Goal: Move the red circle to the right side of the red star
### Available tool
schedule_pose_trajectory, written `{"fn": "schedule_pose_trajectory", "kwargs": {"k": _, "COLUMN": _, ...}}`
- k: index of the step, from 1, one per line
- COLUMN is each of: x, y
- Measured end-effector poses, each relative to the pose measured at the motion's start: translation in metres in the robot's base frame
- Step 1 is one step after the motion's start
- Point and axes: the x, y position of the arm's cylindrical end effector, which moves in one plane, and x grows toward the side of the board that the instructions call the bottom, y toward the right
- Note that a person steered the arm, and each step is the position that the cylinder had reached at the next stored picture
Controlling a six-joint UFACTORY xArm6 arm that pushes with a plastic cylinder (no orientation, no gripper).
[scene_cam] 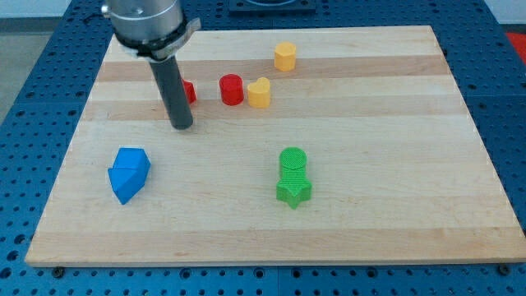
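Observation:
The red circle (pixel 232 89) stands on the wooden board in the upper middle, close to a yellow heart (pixel 260 93) on its right. The red star (pixel 187 91) lies to the circle's left, mostly hidden behind my rod. My tip (pixel 182 127) rests on the board just below the red star and to the lower left of the red circle, apart from both.
A yellow hexagon (pixel 285 57) sits near the view's top. A green circle (pixel 292 160) touches a green star (pixel 293 191) below it. Two blue blocks (pixel 129 173) sit together at the lower left. The board's edge (pixel 271 263) runs along the bottom.

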Motion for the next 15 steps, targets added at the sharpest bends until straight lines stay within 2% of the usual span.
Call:
{"fn": "schedule_pose_trajectory", "kwargs": {"k": 3, "x": -0.056, "y": -0.007}}
{"fn": "schedule_pose_trajectory", "kwargs": {"k": 4, "x": -0.055, "y": -0.004}}
{"fn": "schedule_pose_trajectory", "kwargs": {"k": 6, "x": -0.011, "y": 0.06}}
{"fn": "schedule_pose_trajectory", "kwargs": {"k": 8, "x": -0.04, "y": 0.069}}
{"fn": "schedule_pose_trajectory", "kwargs": {"k": 10, "x": -0.051, "y": 0.126}}
{"fn": "schedule_pose_trajectory", "kwargs": {"k": 11, "x": -0.074, "y": 0.119}}
{"fn": "schedule_pose_trajectory", "kwargs": {"k": 12, "x": -0.08, "y": 0.099}}
{"fn": "schedule_pose_trajectory", "kwargs": {"k": 15, "x": -0.063, "y": 0.098}}
